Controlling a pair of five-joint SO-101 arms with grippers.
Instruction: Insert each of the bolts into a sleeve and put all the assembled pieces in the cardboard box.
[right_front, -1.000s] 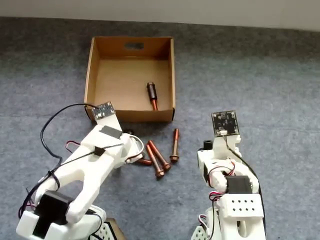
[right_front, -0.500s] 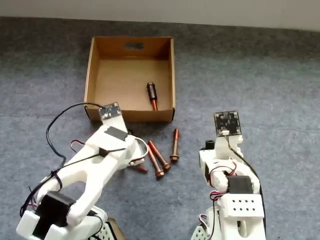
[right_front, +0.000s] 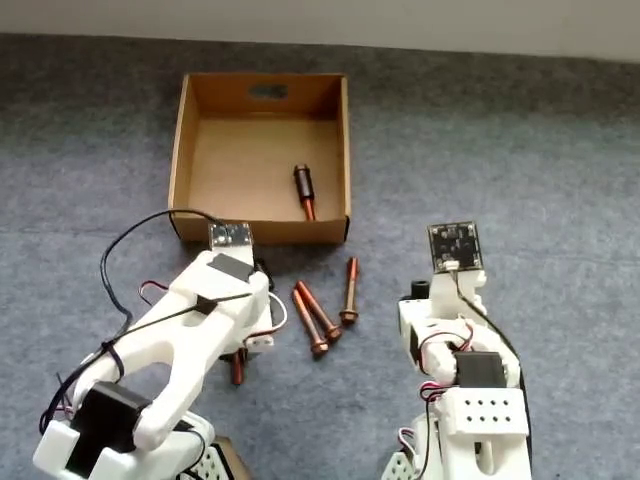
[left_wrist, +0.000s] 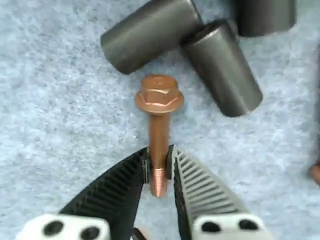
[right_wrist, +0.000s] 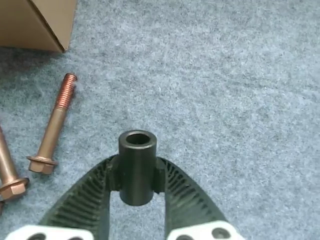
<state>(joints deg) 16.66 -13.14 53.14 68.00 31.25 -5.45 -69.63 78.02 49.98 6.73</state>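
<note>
Inside the cardboard box (right_front: 240, 165), one sleeved bolt (right_front: 303, 185) (three bolts (right_front: 349, 290) loose outside)

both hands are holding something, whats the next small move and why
Probably open the left hand and regrip its bolt; the right hand holds a sleeve with its bore open. The bolt is pinched at its threaded tip, the end that must go into the sleeve.

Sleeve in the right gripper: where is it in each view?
High view: sleeve at the right arm's front end, right of the nearest bolt.
Right wrist view: clamped in the right gripper, bore toward camera.
Left wrist view: not in it.
Shared landmark: that bolt, thread toward the cardboard box.
</note>
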